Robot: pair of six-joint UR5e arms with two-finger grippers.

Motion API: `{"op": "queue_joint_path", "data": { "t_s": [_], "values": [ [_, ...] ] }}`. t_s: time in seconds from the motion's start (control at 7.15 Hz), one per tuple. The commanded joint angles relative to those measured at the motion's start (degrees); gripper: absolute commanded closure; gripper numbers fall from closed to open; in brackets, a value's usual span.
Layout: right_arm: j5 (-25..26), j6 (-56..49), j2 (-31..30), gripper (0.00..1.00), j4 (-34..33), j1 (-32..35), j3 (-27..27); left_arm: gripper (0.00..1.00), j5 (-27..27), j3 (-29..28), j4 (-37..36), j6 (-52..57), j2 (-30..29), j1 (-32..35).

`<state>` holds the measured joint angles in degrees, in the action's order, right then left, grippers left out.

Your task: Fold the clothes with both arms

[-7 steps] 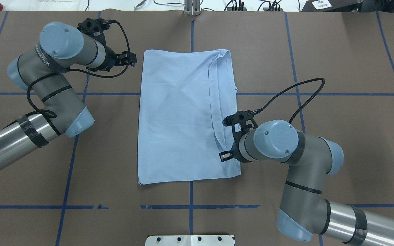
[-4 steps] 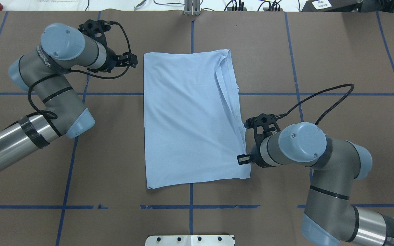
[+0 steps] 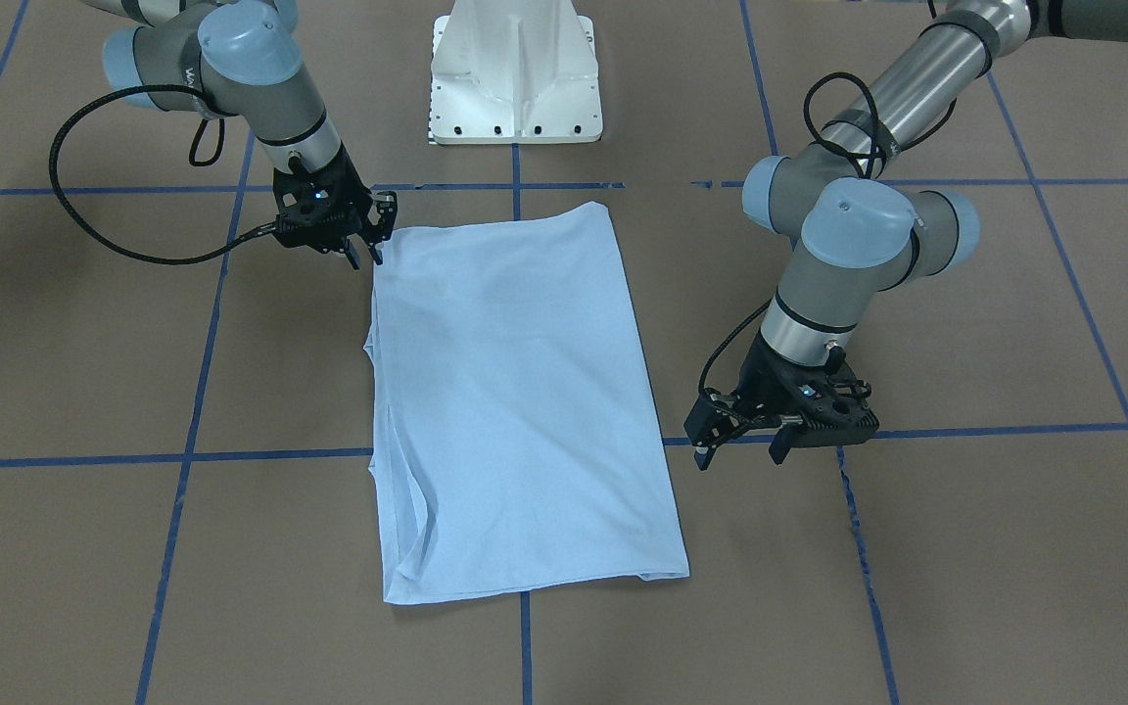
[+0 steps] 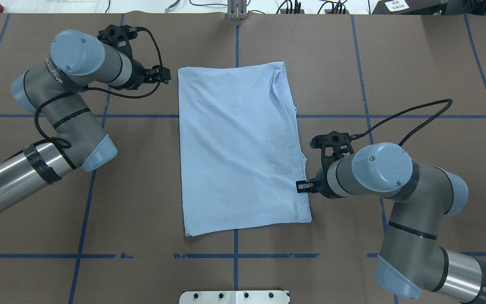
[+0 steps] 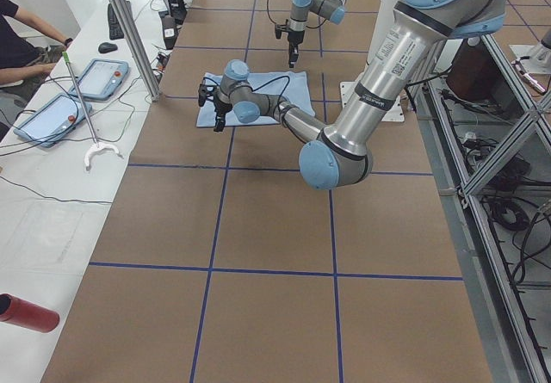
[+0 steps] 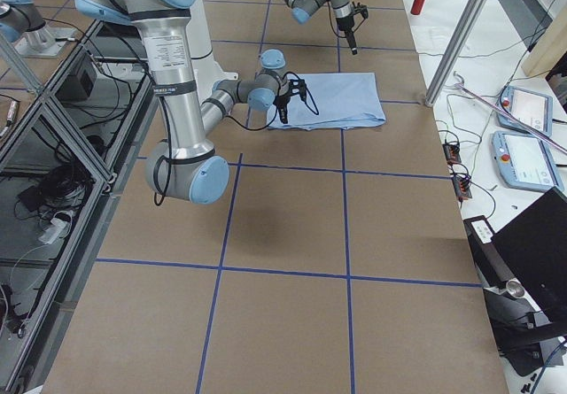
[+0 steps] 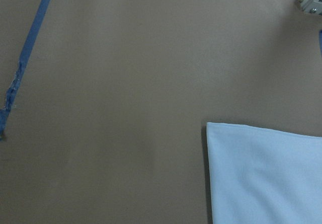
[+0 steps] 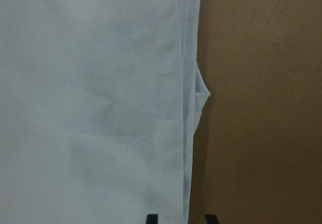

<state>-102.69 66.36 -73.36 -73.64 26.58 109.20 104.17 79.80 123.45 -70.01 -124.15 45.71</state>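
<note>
The shirt (image 4: 238, 147) lies flat in the middle of the surface (image 4: 352, 84). It is already narrowed to a long rectangle, with no sleeves sticking out and the print hidden. By my read, the lengthwise folds are done and the crosswise fold is yours to set up.

Your right gripper (image 4: 303, 186) sits at the shirt's right edge, toward the near corner. On the wrist view its fingertips (image 8: 151, 218) stand apart, with the stitched edge running up between them. The gripper is released and has nothing pinched. Whether the tips touch the cloth, I can't tell.

Your left gripper (image 3: 742, 452) hovers just beside the far left corner, clear of the fabric. Its jaws are spread and empty too. Its wrist view shows that corner crisp and square against the bare surface.

So the two grippers are on opposite corners, which won't do for a clean fold. I'd expect you to need both on the same short end, one per corner.

Watch the right edge. Several layers fan out slightly there, so the pinch should take the whole stack, not only the top sheet. Then lift evenly and carry that end across together, or the thin cloth will skew.
</note>
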Motion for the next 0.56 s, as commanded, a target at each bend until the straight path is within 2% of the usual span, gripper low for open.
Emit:
{"op": "queue_joint_path", "data": {
  "t_s": [0.0,0.14,0.42],
  "values": [
    [0.0,-0.4,8.0,0.00,-0.1,4.4,-6.9,0.00,0.1,0.0,0.0,0.2,-0.1,0.0],
    [0.0,-1.0,12.7,0.00,-0.2,6.6,-12.8,0.00,0.1,0.0,0.0,0.2,0.0,0.0],
    [0.7,-3.9,17.8,0.00,-0.2,9.0,-21.0,0.00,0.2,0.5,0.0,0.2,-0.1,0.1]
  ]
}}
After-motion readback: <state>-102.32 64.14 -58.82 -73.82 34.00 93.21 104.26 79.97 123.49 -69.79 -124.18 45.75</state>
